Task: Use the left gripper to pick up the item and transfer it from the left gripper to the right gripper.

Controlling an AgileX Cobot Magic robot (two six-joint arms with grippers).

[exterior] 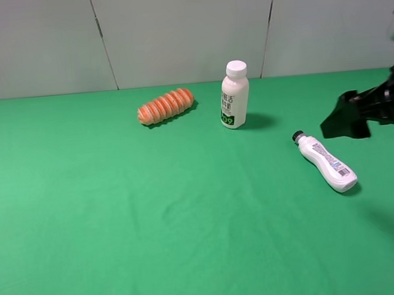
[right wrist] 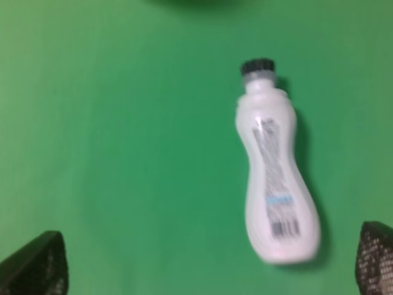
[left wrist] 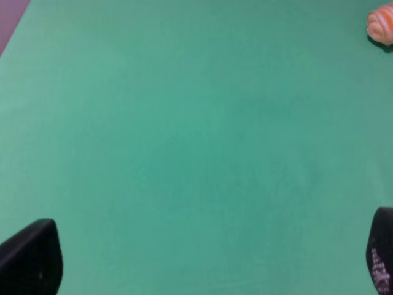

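Small black-capped white bottle lies flat on green surface, at 4 o'clock from upright green-label bottle. Left gripper fingers spread, empty; right gripper likewise. Risk: curvy body rolls or squirts from pinch.

Exterior high camera: mounted above and in front of me, angled down across the green worktop toward the back wall; widest view.

My left wrist camera: close above bare worktop; shares only the orange roll with the high view.

My right wrist camera: close, looking down on the lying bottle, likewise seen from above; slightly blurred.
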